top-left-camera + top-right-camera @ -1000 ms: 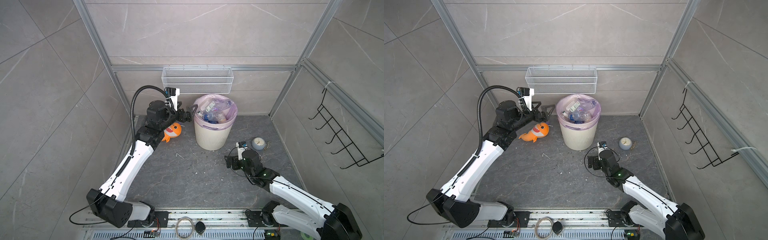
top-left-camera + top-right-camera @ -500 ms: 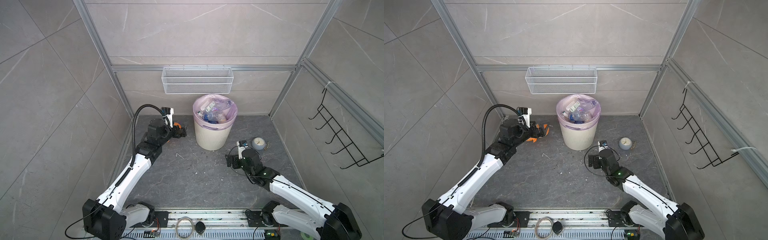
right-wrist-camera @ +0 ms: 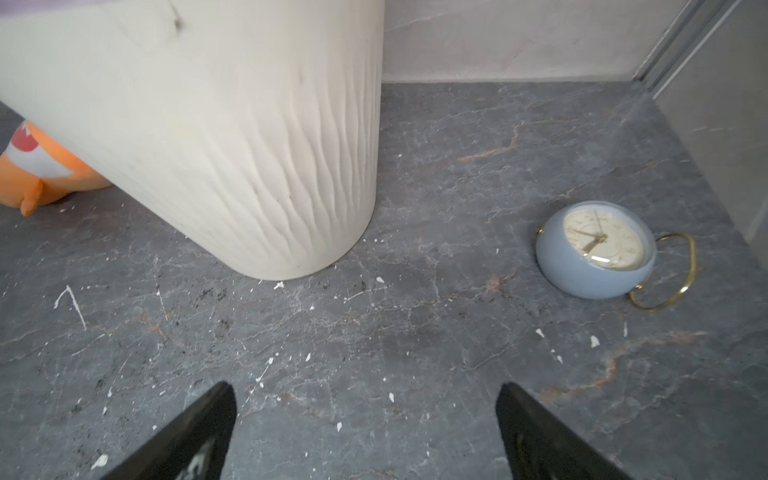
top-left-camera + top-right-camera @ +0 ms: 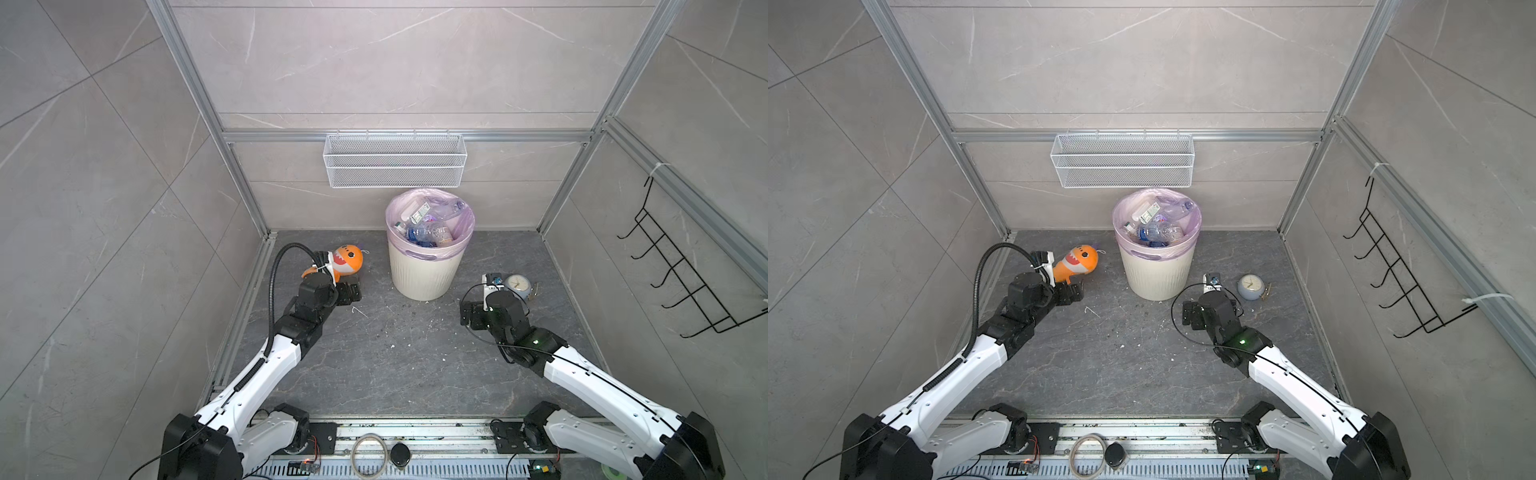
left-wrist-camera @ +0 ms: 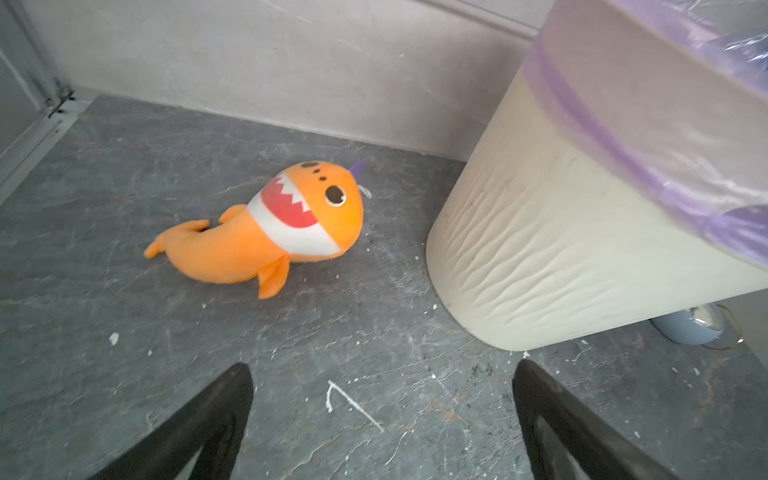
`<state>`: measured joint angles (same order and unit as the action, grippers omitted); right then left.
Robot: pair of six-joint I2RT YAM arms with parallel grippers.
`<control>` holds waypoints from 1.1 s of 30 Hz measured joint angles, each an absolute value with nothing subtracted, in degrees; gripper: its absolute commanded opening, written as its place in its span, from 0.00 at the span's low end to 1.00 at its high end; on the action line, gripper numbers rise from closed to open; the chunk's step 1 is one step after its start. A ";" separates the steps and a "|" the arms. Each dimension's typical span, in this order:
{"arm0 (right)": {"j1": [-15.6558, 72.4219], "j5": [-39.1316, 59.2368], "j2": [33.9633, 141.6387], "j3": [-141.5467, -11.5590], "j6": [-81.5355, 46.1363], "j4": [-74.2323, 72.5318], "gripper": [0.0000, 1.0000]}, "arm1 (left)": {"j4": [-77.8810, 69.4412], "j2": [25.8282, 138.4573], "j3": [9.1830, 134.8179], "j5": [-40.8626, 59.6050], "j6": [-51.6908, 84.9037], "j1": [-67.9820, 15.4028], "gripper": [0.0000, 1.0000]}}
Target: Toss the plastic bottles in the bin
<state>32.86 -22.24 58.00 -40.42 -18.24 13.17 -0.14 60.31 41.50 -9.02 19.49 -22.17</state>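
The cream ribbed bin (image 4: pixel 419 276) (image 4: pixel 1156 278) with a pale lilac bag stands at the back middle of the floor. Several clear plastic bottles (image 4: pixel 428 232) (image 4: pixel 1156 230) lie heaped inside it, some blue-labelled. I see no bottle on the floor. My left gripper (image 4: pixel 349 293) (image 4: pixel 1071 293) hovers low, left of the bin; in the left wrist view the gripper (image 5: pixel 380 368) is open and empty over bare floor, with the bin (image 5: pixel 540 249) beside it. My right gripper (image 4: pixel 469 320) (image 4: pixel 1190 313) sits low, right of the bin; in its wrist view this gripper (image 3: pixel 365 388) is open and empty before the bin (image 3: pixel 249 145).
An orange shark plush (image 4: pixel 347 262) (image 5: pixel 249 245) lies just beyond the left gripper. A small round grey-blue clock (image 4: pixel 517 284) (image 3: pixel 590 253) rests beyond the right gripper. A white wire mesh basket (image 4: pixel 395 166) hangs on the back wall, a black hook rack (image 4: pixel 673 274) on the right wall.
The left arm has dropped from beside the bin's rim to low over the floor and pulled back, uncovering the shark plush. The right arm has hardly moved.
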 measured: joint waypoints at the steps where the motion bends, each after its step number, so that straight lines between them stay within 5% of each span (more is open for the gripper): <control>1: 32.86 -22.83 58.00 -40.91 -18.20 13.45 1.00 | -0.71 59.55 40.14 -9.54 19.31 -22.17 1.00; 17: 28.84 -30.70 60.51 -43.09 -13.58 10.57 1.00 | -12.27 51.35 21.34 -19.64 8.67 -20.23 1.00; 33: 26.09 -30.24 62.00 -26.11 -2.72 -13.13 1.00 | -23.22 57.47 16.67 -15.79 4.51 -8.40 1.00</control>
